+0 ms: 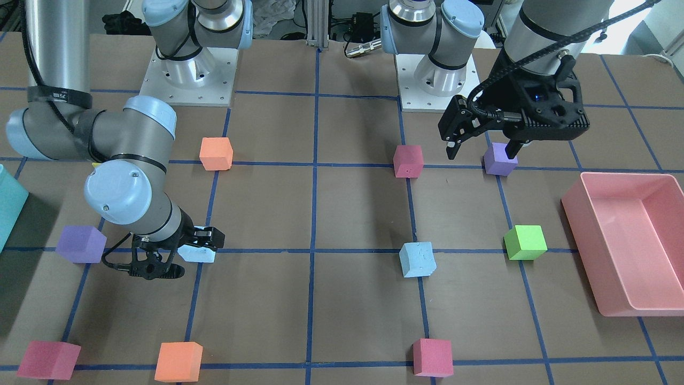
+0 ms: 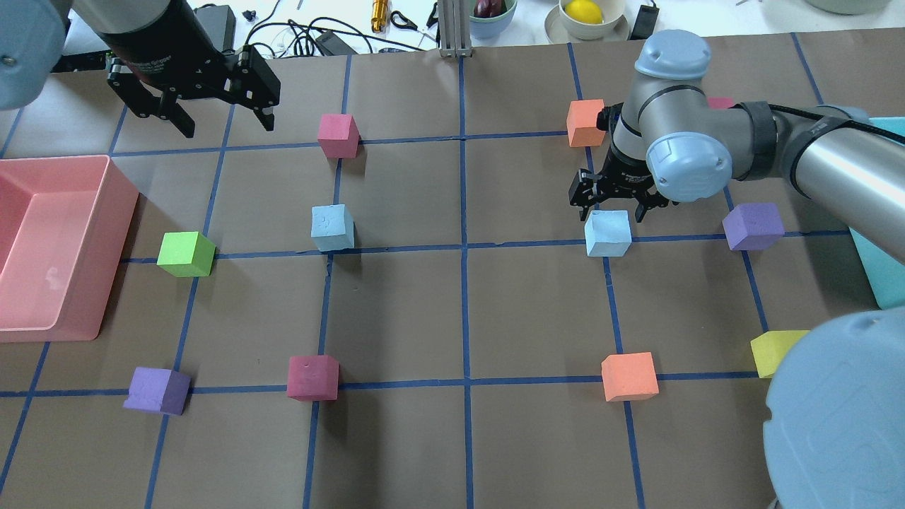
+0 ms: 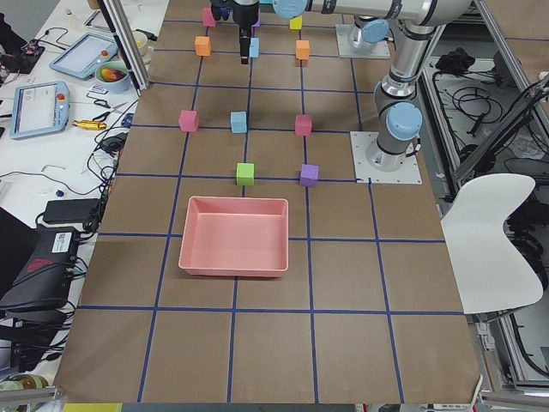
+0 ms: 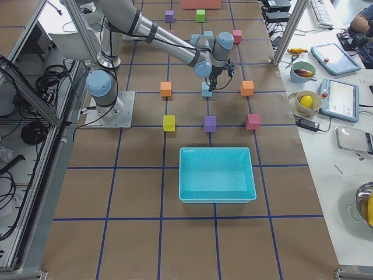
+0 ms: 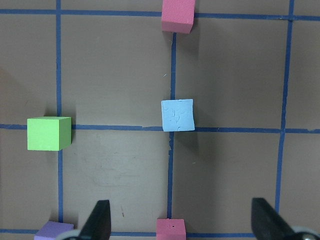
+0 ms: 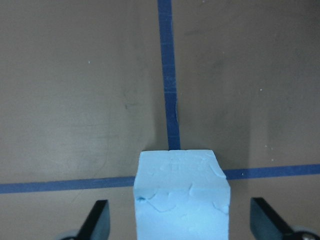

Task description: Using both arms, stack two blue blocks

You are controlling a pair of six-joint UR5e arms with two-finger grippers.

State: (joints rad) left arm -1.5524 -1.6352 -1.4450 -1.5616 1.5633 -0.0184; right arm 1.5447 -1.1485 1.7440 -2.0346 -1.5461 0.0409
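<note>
One pale blue block (image 2: 608, 233) lies on the right half of the table, and the other blue block (image 2: 332, 227) left of centre. My right gripper (image 2: 611, 208) is down at the first block. In the right wrist view that block (image 6: 182, 195) stands between the two open fingers (image 6: 97, 220) with a gap on each side. My left gripper (image 2: 228, 127) is open and empty, raised over the far left of the table. In its wrist view the second block (image 5: 177, 115) lies ahead of the open fingertips (image 5: 100, 215).
A pink bin (image 2: 117, 212) stands at the left edge and a teal bin (image 2: 873, 261) at the right. Green (image 2: 185, 254), magenta (image 2: 338, 136), orange (image 2: 585, 123), purple (image 2: 753, 226) and yellow (image 2: 772, 352) cubes are scattered on the blue-taped grid.
</note>
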